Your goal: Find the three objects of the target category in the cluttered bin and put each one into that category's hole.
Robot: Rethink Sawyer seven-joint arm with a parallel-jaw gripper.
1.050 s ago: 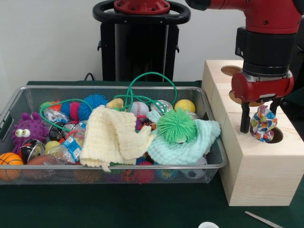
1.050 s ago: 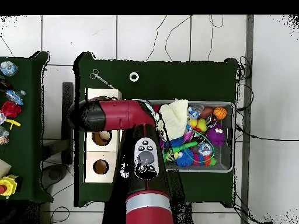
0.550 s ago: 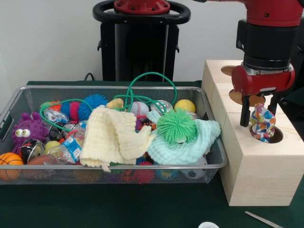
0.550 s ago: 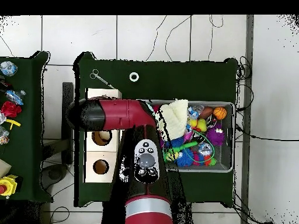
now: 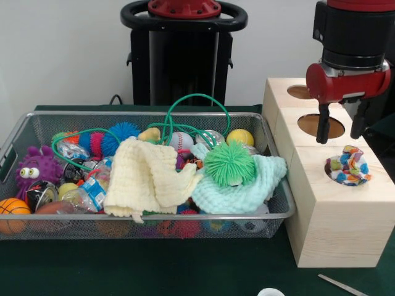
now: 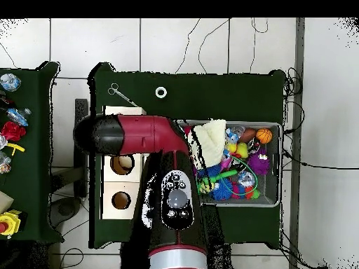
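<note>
We see the gripper (image 5: 339, 126) with its fingers (image 5: 322, 126) apart and empty, above the wooden box (image 5: 333, 216); the patchwork cloth toy (image 5: 349, 166) lies just below them, half in the nearest hole (image 5: 345, 172), draped over its rim.

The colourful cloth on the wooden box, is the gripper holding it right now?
No. The colourful cloth lies in the nearest hole of the wooden box, while the gripper hangs open above it, apart.

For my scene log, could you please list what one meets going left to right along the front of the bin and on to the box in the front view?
Orange ball → purple spiky toy → yellow cloth → green pom-pom ball → wooden box → multicoloured cloth in its nearest hole.
</note>
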